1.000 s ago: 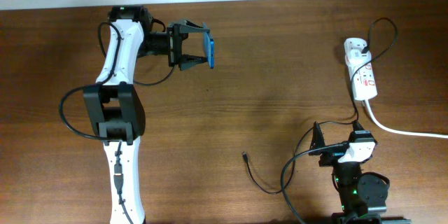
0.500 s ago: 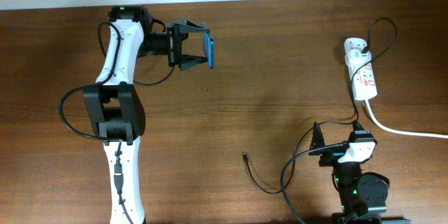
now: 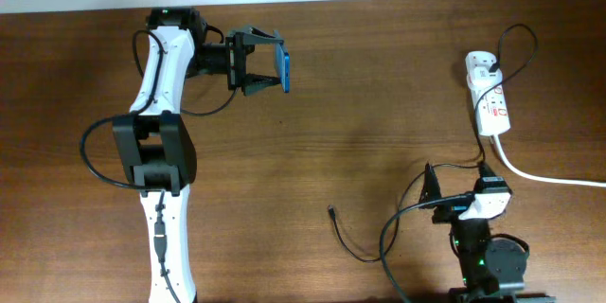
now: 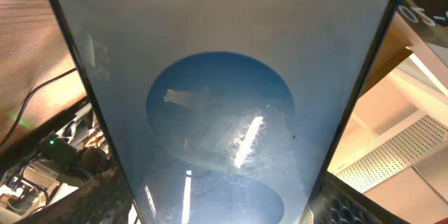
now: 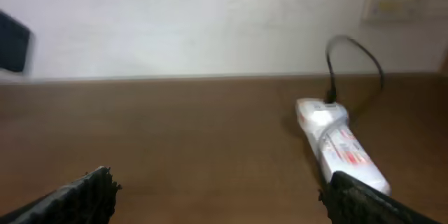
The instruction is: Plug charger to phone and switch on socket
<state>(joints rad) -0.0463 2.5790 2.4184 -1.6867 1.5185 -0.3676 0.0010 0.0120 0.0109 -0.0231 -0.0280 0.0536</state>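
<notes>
My left gripper [image 3: 261, 64] is shut on the phone [image 3: 284, 66] and holds it on edge above the table near the back middle. In the left wrist view the phone's blue screen [image 4: 224, 98] fills the frame between the fingers. The charger's thin black cable ends in a plug tip [image 3: 331, 212] lying on the table near the front middle. The white socket [image 3: 488, 95] lies at the far right; it also shows in the right wrist view [image 5: 339, 143]. My right gripper [image 5: 220, 199] is open and empty, raised at the front right.
The thick white cord [image 3: 549, 178] runs from the socket off to the right edge. A black cable loop [image 3: 519, 43] is plugged in at the socket's far end. The charger cable [image 3: 379, 246] curls near the right arm base.
</notes>
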